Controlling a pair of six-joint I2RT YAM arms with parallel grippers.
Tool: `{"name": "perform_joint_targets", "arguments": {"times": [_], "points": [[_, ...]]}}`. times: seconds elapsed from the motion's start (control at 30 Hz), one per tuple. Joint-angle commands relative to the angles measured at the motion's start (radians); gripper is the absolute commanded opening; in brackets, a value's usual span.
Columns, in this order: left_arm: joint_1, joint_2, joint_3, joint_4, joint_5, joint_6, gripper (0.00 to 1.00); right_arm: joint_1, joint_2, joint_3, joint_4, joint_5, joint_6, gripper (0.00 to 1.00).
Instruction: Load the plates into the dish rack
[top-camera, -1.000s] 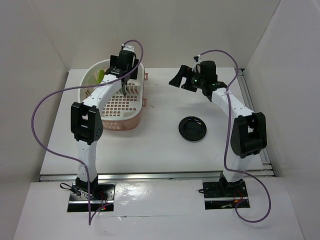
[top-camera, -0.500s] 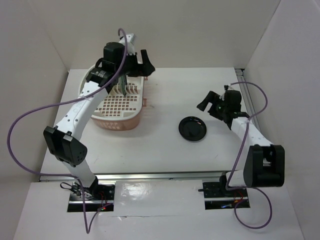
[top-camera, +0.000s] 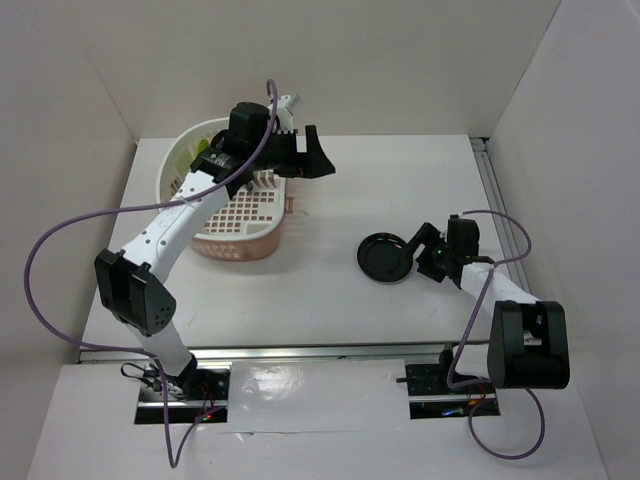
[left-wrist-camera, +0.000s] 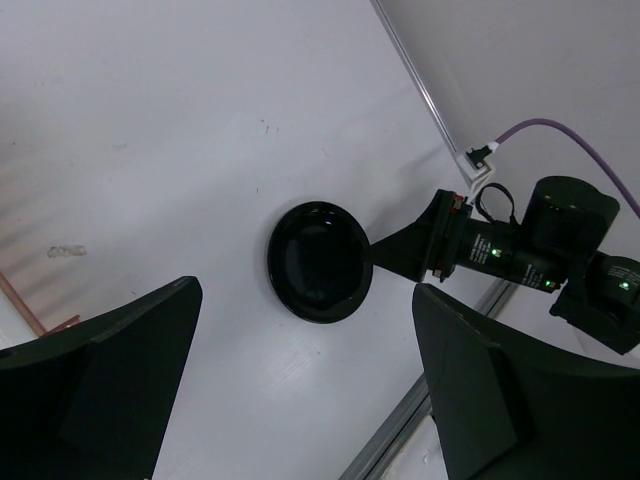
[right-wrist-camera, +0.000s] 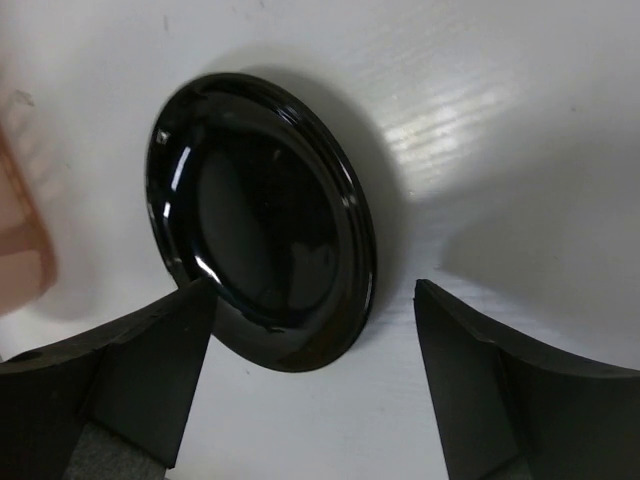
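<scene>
A glossy black plate (top-camera: 384, 257) lies flat on the white table, right of centre. My right gripper (top-camera: 411, 250) is low at its right rim and open. In the right wrist view the black plate (right-wrist-camera: 262, 260) fills the middle; the right gripper (right-wrist-camera: 310, 375) has its jaws wide apart around the near rim, and the left finger (right-wrist-camera: 130, 370) overlaps the plate's edge. My left gripper (top-camera: 312, 160) hangs open and empty just past the right end of the pink dish rack (top-camera: 240, 250). A lime green plate (top-camera: 202, 150) stands inside the rack. The left wrist view shows the black plate (left-wrist-camera: 318, 262) from above.
A metal rail (top-camera: 498, 210) runs along the table's right edge. White walls close in the back and both sides. A purple cable (top-camera: 60, 240) loops out from the left arm. A blurred corner of the dish rack (right-wrist-camera: 20, 235) shows at the left of the right wrist view.
The left arm swung right, from over the rack to past its right end. The right arm came down and backward to the black plate's right rim.
</scene>
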Motion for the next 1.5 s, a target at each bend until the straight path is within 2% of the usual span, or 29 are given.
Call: {"name": "perform_joint_targets", "arguments": {"times": [0.0,0.47,0.83,0.87,0.9,1.07,1.33,1.47], "points": [[0.002,-0.067,0.006,0.053,0.060,-0.012,1.00,-0.007,-0.021,-0.019,0.057,-0.001,0.016,0.83],[0.002,-0.086,-0.023,0.071,0.082,0.008,1.00,-0.016,0.075,-0.141,0.187,-0.002,0.036,0.57],[0.002,-0.086,-0.023,0.071,0.091,0.008,1.00,-0.016,0.141,-0.112,0.183,0.044,0.036,0.14],[0.002,-0.086,-0.023,0.071,0.091,0.008,1.00,-0.016,0.141,-0.103,0.183,0.056,0.036,0.02],[0.002,-0.086,-0.023,0.071,0.080,0.008,1.00,-0.016,0.150,-0.103,0.174,0.065,0.045,0.00],[0.002,-0.077,-0.023,0.071,0.080,0.008,1.00,-0.025,0.126,-0.051,0.163,0.076,0.067,0.00],[0.002,-0.067,-0.043,0.080,0.062,0.008,1.00,-0.025,-0.034,0.050,0.250,0.033,0.192,0.00],[0.002,-0.049,-0.052,0.090,0.062,0.008,1.00,-0.016,-0.054,0.147,0.302,-0.046,0.205,0.00]]}}
